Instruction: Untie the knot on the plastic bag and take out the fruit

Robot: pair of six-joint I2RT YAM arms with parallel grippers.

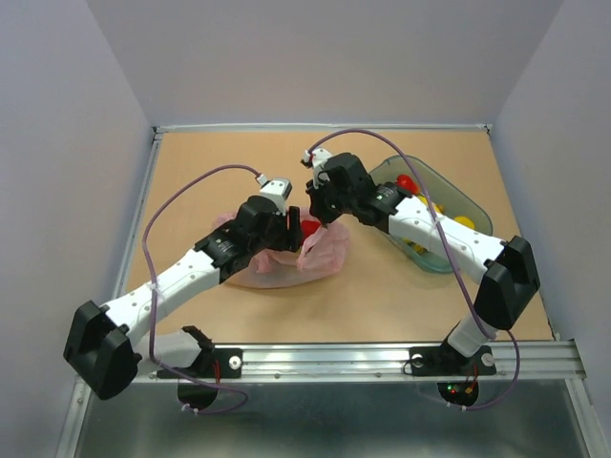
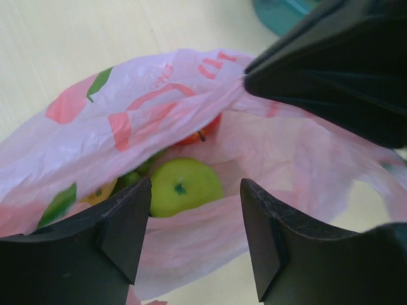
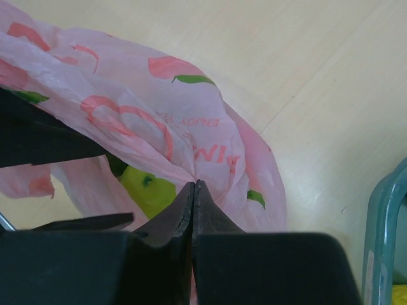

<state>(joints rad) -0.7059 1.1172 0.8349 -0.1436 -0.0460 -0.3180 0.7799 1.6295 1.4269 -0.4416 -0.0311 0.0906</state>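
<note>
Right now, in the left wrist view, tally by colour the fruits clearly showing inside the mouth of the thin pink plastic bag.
Round green apple: 1
Red round fruit: 1
Small orange-yellow fruit: 1
Total: 3; a darker green bit beside the apple is too hidden to count.

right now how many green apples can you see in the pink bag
1. The green apple lies inside the open mouth of the plastic bag, next to a red fruit; folds of plastic may hide more.
</note>
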